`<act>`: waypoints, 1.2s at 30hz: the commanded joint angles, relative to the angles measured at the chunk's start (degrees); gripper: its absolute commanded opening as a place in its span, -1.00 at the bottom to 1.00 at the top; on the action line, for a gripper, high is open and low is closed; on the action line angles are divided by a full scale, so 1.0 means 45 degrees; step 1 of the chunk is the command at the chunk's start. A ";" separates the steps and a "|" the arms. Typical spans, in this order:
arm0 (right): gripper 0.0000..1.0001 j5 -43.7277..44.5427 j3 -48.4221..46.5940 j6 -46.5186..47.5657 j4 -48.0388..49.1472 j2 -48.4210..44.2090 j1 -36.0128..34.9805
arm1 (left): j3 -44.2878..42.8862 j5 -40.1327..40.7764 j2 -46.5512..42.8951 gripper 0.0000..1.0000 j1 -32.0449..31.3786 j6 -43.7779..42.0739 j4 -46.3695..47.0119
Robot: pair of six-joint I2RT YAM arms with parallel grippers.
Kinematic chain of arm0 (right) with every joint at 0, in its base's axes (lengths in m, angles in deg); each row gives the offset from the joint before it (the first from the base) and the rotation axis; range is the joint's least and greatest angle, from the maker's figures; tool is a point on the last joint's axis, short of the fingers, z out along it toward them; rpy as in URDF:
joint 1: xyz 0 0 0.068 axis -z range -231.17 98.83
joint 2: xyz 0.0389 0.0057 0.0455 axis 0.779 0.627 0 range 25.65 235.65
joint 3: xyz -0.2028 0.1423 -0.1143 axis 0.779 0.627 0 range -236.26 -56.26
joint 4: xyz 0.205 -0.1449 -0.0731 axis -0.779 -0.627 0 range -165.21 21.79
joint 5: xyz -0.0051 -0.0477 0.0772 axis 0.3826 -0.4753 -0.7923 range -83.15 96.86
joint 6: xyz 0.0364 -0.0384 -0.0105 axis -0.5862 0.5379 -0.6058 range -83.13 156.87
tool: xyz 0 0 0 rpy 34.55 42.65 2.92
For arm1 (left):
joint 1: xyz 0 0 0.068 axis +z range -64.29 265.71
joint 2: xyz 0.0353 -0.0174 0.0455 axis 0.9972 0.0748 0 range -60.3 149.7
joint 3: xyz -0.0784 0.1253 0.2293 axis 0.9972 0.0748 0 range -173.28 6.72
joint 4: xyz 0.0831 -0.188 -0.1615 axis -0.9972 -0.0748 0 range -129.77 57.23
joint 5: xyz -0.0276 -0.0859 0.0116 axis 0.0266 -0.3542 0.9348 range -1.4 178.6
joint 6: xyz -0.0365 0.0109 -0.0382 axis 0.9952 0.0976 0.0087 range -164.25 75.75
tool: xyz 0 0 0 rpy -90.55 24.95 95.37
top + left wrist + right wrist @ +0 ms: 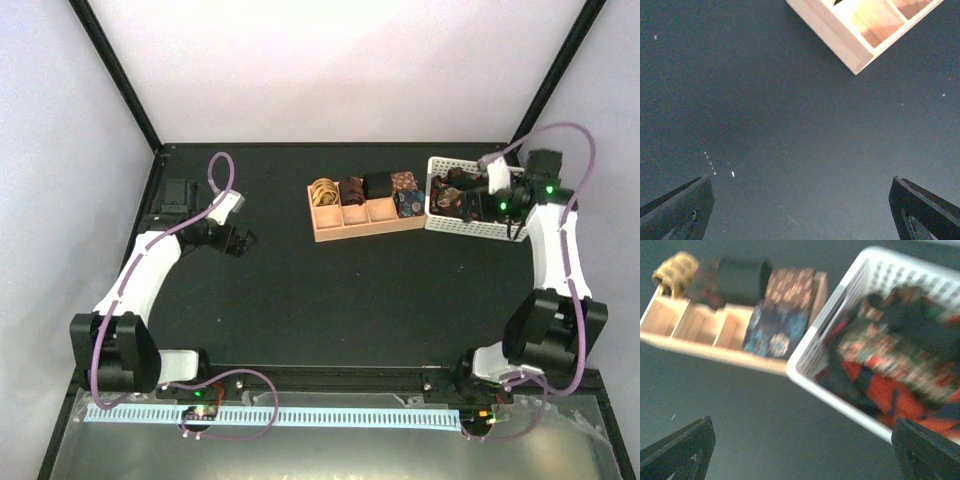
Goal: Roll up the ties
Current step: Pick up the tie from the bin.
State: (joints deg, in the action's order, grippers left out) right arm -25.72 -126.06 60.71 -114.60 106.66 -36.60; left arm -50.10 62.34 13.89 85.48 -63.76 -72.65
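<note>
Several rolled ties sit in the tan wooden tray (365, 228): a gold one (323, 191), a brown one (352, 188), a black one (377, 184), a brown patterned one (404, 181) and a dark blue one (409, 203). Loose ties (455, 192) lie heaped in the white basket (470, 232). In the right wrist view the heap (890, 362) shows red, black and patterned cloth. My right gripper (510, 222) hangs open at the basket's near right side, holding nothing (800, 455). My left gripper (238, 242) stands open over bare mat left of the tray (800, 215).
The tray's near corner (855, 35) shows at the top of the left wrview view's frame, its front compartments (367, 211) holding nothing. The basket's white wall (810, 347) touches the tray's right end. Black mat (330, 300) covers the table; dark frame posts rise at the back corners.
</note>
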 commanded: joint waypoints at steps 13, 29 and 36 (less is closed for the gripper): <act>0.85 0.5267 -0.8850 -0.0096 -0.3107 0.6609 0.1153 | -0.1190 -0.1628 0.0046 0.97 0.0051 0.0926 0.0843; 0.64 0.7494 -1.0040 0.2332 -0.1679 0.9631 -0.0928 | -0.1355 -0.2294 0.0626 0.97 0.0056 0.0560 0.0154; 0.52 0.8607 -1.0092 0.3128 -0.0897 1.0426 -0.1723 | -0.1709 -0.2451 0.1048 0.97 0.0067 0.0565 0.0004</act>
State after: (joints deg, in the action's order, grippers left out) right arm 8.00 -169.93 71.42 -121.56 151.27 -43.62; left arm -54.82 53.55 17.37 85.48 -60.33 -71.60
